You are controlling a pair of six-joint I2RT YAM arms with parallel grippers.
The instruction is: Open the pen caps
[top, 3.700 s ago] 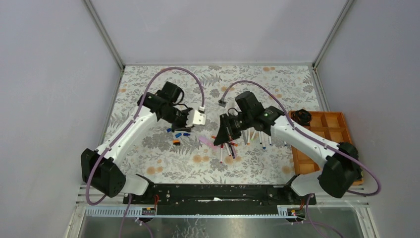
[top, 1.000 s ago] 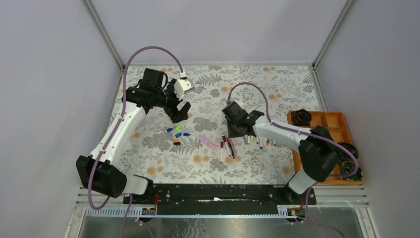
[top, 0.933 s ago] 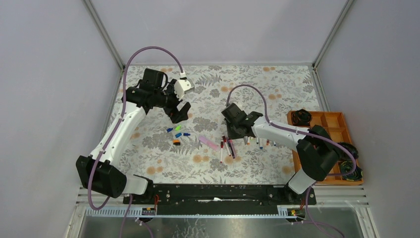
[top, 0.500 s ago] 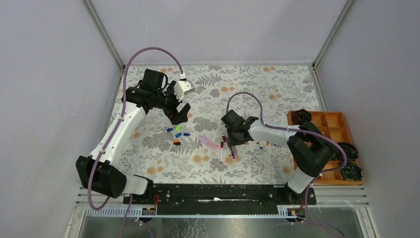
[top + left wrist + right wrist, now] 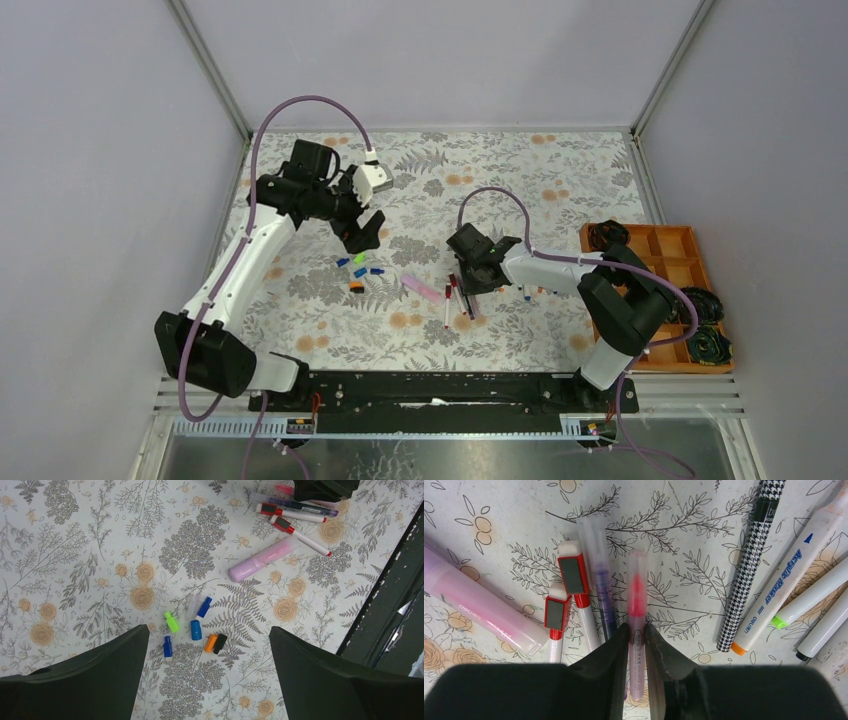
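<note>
1. The right gripper (image 5: 636,630) is down on the table (image 5: 75,555). It squeezes a pink pen (image 5: 636,592) tight between its two narrow fingers.
2. The pen's see-through cap (image 5: 637,560) is on and sticks out past the fingertips. I think that is on purpose, so the cap end stays free to be pulled off.
3. More pens lie just beside this gripper. On one side are two pens with red caps (image 5: 572,575), and on the other is a checked black-and-white pen (image 5: 751,565).
4. The left gripper (image 5: 207,630) hangs up in the air. Its fingers are wide apart and hold nothing.
5. Right under it lie the loose caps (image 5: 195,630) in green, blue, orange and black. It looks like the spot where pulled-off caps get dropped.
6. A few seconds ago the right gripper was high above the pens, and now it has come down onto one. Back then its arm reached out longer, and now the elbow is folded in.
7. A few seconds ago the left gripper was closer to the right one. It has since pulled back, and in the last second it has hardly moved.
</note>
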